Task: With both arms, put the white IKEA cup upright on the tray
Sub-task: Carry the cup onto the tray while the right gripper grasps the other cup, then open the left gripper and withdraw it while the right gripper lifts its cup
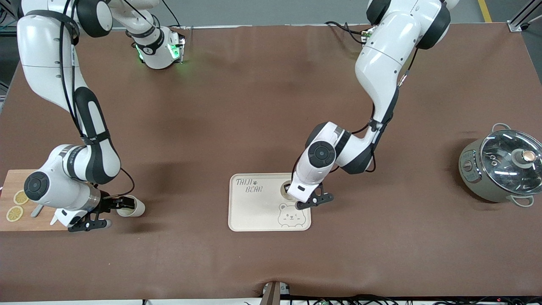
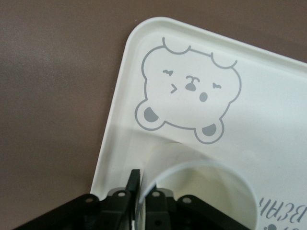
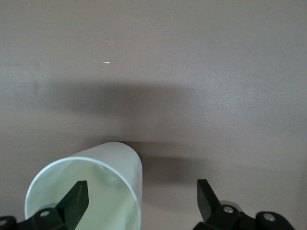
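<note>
White plastic cup (image 1: 287, 189) (image 2: 206, 191) stands upright, mouth up, on the cream rounded-corner tray (image 1: 254, 212) (image 2: 268, 96), low in the centre of the front view, between the grey bear face and the "TAIJI BEAR" lettering, near the tray edge toward the left arm's end. The left gripper (image 1: 315, 201) (image 2: 139, 179) is down on it, and in the left wrist view its black fingers are pinched together on the cup's thin wall at the rim. Over at the right arm's end, a second white cup (image 1: 134, 208) (image 3: 96, 191) stands upright on the brown table cover, just beside the wooden cutting board (image 1: 17, 224) with two lemon slices (image 1: 19, 197). The right gripper (image 1: 111, 214) (image 3: 142, 191) sits low at that cup's mouth, spread wide and gripping nothing: one finger reaches inside the opening, the other stands well clear outside it. A grey pot with a glass lid (image 1: 501, 169) rests at the left arm's end, well apart from the tray.
</note>
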You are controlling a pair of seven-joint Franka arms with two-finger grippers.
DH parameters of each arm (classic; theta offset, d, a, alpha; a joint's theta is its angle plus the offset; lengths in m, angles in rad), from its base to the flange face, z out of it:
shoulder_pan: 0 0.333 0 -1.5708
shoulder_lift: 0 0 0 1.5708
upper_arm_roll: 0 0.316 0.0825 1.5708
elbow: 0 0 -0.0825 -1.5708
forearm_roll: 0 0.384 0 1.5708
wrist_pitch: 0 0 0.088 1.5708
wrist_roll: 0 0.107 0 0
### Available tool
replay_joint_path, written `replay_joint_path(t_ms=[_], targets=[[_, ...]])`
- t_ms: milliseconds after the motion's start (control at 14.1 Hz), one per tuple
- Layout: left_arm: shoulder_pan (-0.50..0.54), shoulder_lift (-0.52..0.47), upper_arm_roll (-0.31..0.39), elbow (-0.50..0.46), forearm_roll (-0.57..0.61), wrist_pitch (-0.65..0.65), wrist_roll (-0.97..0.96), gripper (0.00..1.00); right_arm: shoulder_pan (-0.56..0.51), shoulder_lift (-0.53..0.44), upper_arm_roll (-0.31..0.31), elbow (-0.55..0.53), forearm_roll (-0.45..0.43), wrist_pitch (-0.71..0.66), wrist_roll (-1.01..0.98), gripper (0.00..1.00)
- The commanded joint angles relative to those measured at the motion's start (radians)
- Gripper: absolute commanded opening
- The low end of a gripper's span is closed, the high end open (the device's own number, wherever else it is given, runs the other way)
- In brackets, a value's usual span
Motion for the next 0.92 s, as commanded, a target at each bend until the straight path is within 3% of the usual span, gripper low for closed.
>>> replay_joint_path(t_ms=[0, 141, 636, 848], targets=[[-0.027, -0.008, 0.025, 0.024, 0.007, -0.01, -0.032, 1.0, 0.0, 0.008, 0.0, 0.005, 0.016, 0.029, -0.017, 1.0], [-0.027, -0.044, 0.027, 0.022, 0.009, -0.039, -0.095, 1.0, 0.002, 0.008, 0.0, 0.005, 0.017, 0.029, -0.017, 0.98], [0.037, -0.196, 0.028, 0.009, 0.013, -0.211, -0.043, 1.0, 0.022, 0.007, 0.0, 0.011, 0.013, 0.018, -0.016, 0.01], [0.154, -0.274, 0.027, 0.001, 0.013, -0.428, 0.229, 1.0, 0.022, 0.008, 0.0, 0.012, 0.014, 0.018, -0.016, 0.0]])
